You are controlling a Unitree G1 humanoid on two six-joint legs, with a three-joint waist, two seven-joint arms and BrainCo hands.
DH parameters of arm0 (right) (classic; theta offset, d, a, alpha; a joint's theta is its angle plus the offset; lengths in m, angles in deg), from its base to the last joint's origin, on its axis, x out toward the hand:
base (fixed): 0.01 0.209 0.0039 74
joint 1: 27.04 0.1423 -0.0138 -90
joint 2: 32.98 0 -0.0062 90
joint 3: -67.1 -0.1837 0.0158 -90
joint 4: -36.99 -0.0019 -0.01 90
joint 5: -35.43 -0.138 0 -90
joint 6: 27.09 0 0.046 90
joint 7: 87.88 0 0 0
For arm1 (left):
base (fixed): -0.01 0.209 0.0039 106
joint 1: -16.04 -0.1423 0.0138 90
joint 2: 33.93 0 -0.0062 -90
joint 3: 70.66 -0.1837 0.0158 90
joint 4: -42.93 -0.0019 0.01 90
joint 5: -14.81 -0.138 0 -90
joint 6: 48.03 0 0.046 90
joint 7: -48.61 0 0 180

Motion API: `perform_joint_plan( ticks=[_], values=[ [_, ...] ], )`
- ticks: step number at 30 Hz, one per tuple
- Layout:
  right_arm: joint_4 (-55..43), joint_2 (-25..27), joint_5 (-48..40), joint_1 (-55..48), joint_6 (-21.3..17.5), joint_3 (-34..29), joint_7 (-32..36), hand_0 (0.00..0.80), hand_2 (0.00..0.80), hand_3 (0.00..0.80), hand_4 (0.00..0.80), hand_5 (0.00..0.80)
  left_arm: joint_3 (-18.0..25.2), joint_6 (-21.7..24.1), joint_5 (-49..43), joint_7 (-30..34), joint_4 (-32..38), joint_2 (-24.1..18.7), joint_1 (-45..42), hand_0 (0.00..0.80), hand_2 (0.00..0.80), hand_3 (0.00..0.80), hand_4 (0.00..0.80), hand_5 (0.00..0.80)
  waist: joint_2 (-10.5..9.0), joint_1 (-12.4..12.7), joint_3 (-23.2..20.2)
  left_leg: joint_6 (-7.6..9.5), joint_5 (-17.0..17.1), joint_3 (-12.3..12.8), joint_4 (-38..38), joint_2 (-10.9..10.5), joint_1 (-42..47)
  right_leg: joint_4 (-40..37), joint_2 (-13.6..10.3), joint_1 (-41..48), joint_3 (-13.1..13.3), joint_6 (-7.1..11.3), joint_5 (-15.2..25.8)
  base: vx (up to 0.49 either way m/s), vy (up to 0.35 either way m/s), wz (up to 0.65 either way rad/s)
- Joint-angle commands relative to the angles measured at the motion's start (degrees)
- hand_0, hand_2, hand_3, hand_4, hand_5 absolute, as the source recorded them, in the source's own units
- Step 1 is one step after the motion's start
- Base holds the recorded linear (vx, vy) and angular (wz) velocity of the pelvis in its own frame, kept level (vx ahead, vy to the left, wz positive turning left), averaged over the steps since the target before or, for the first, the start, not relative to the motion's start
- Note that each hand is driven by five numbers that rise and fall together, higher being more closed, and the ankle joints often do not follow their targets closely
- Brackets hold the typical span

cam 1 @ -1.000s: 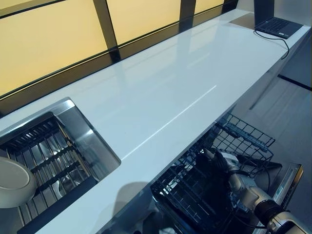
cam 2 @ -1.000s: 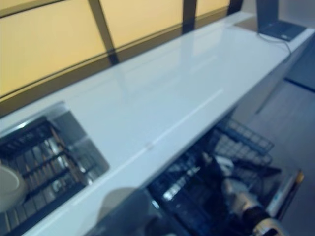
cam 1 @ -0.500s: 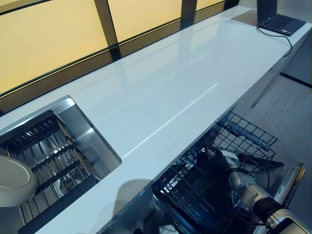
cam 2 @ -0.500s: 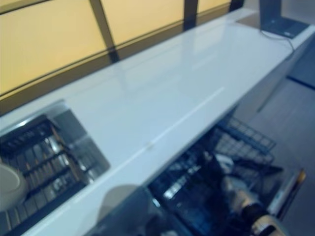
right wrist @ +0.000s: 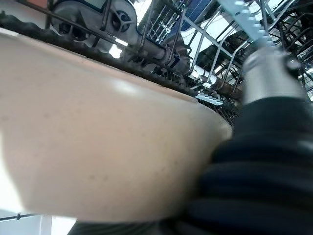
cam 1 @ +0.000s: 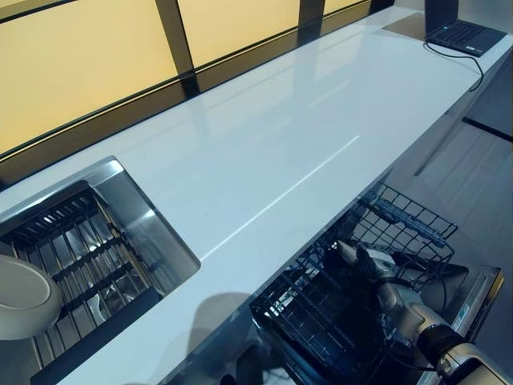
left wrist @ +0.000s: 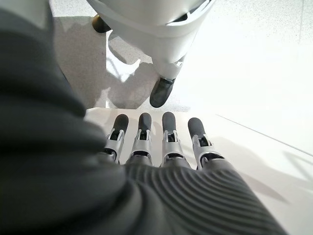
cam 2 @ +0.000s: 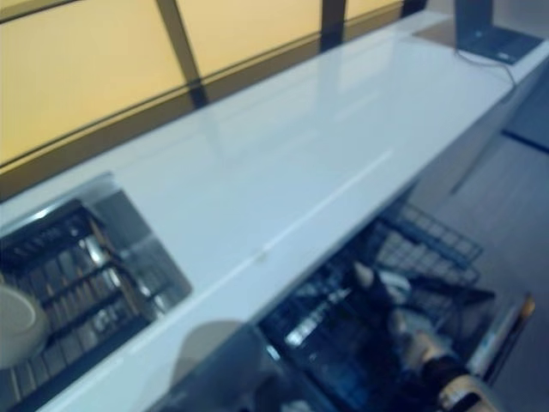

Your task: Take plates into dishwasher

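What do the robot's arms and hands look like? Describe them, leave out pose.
The right arm is silver-grey with a black joint band. The right hand is dark-covered with silver fingers. The left hand has a dark ribbed cover and a row of silver fingers with rounded dark tips.

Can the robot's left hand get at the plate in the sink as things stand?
Probably yes: the plate lies uncovered in the sink on the robot's left, and the left hand is empty with straight fingers.
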Motion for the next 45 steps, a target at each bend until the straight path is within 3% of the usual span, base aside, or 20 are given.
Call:
perform_joint_plan(
  ticks=[1, 11, 16, 22, 30, 39, 45],
  values=[
    [2.8, 0.6, 1.5, 1.3, 2.2, 0.4, -0.5, 0.0, 0.0, 0.0, 0.0, 0.0, -0.5, -0.4, 0.5, 0.1, -1.5, -2.6, 5.0, 0.0, 0.0, 0.0, 0.0, 0.0, -1.61, 1.5, -0.7, -0.86, -2.5, -0.4, -0.2, 0.0, 1.1, 7.7, -1.5, -5.2, 1.7, 1.98, -1.7, 0.0, 0.0, 0.0],
    [1.1, 1.0, 2.5, 0.1, 2.6, -0.4, -1.9, 0.0, 0.0, 0.0, 0.0, 0.0, 0.2, -0.4, 0.5, 0.0, -1.6, -2.7, 4.2, 0.0, 0.0, 0.0, 0.0, 0.0, -2.13, 1.6, -1.3, -0.8, -2.5, -0.4, -0.2, 0.1, 1.6, 7.4, -1.2, -4.3, 1.8, 1.98, -1.7, 0.0, 0.0, 0.0],
    [-6.7, 3.0, 3.5, -2.3, 3.7, -2.2, -3.0, 0.0, 0.0, 0.0, 0.0, 0.0, 1.6, -0.7, 0.5, 0.1, -0.6, -3.3, 3.2, 0.0, 0.0, 0.0, 0.0, 0.0, -2.68, 0.9, -1.2, -0.86, -2.6, -0.3, -0.2, 0.2, 1.8, 7.2, -1.0, -4.1, 2.2, 2.03, -1.6, 0.0, 0.0, 0.0],
    [-18.8, 4.9, 5.2, -10.0, 3.7, -9.1, -5.4, 0.0, 0.0, 0.0, 0.0, 0.0, 4.8, -0.6, 0.0, -1.0, 0.0, -3.5, 0.7, 0.0, 0.0, 0.0, 0.0, 0.0, -3.77, -0.7, -1.3, -0.72, -2.7, 0.4, -0.2, 0.5, 2.0, 6.8, -0.5, -4.1, 3.5, 2.25, -1.4, -0.001, 0.002, -0.01],
    [-32.9, 9.4, 1.0, -24.4, -1.5, -24.1, -8.3, 0.0, 0.0, 0.0, 0.0, 0.0, 9.1, 1.4, -1.0, -2.7, -1.5, -3.0, -3.9, 0.0, 0.0, 0.0, 0.0, 0.0, -5.45, -3.5, -3.0, -0.91, -3.4, 2.5, -0.2, 1.3, 3.6, 5.5, 0.5, -2.7, 5.5, 2.53, -1.3, 0.006, 0.015, -0.1],
    [-46.3, 11.5, -6.9, -31.2, -6.9, -39.4, -11.7, 0.0, 0.0, 0.0, 0.0, 0.0, 11.6, 3.0, -0.1, -4.1, -3.6, -0.9, -6.7, 0.0, 0.0, 0.0, 0.0, 0.0, -6.14, -5.8, -5.9, -1.55, -3.9, 5.0, -0.2, 2.0, 5.6, 4.0, 1.5, -0.1, 7.2, 2.32, -1.8, 0.015, 0.035, -0.13],
    [-53.1, 13.5, -11.7, -30.1, -9.9, -43.8, -10.9, 0.0, 0.0, 0.0, 0.0, 0.0, 12.1, 3.9, 1.8, -5.0, -5.9, 0.2, -7.5, 0.0, 0.0, 0.0, 0.0, 0.0, -6.3, -6.1, -8.1, -1.93, -4.1, 6.1, -0.2, 2.4, 6.2, 2.9, 2.2, 1.7, 7.9, 1.86, -2.2, 0.019, 0.022, -0.12]
  ],
)
